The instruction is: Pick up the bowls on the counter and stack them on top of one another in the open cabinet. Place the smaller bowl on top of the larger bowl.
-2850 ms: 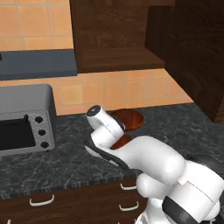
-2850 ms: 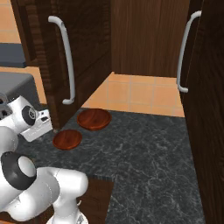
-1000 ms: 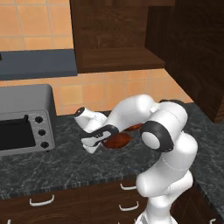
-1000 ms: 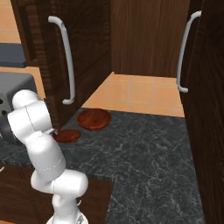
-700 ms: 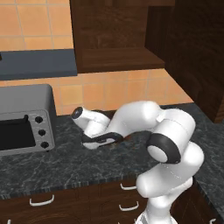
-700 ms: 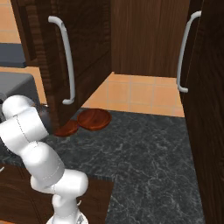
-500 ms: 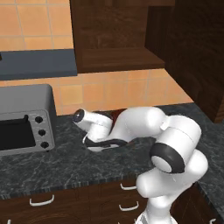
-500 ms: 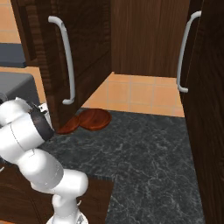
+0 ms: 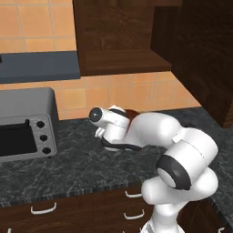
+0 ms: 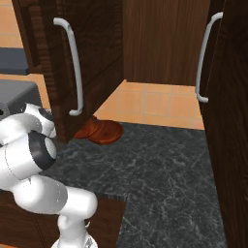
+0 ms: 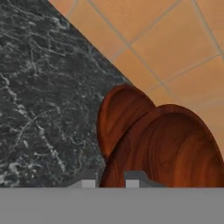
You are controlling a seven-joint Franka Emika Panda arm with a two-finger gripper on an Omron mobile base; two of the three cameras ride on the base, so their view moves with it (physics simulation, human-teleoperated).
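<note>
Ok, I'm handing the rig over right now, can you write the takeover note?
Gripper: low over the counter, tips either side of the near bowl's rim. It has clamped and lifted the bowl.
Bowls: the near bowl, probably the smaller, is at the fingers. The far bowl sits on the counter by the tiled wall, close behind it.
Cabinet: open, shelf bare.
Done: the grasp and lift of the first bowl.
Left: carry on with the smaller bowl. Both bowls go in the cabinet, the smaller on top of the larger.
</note>
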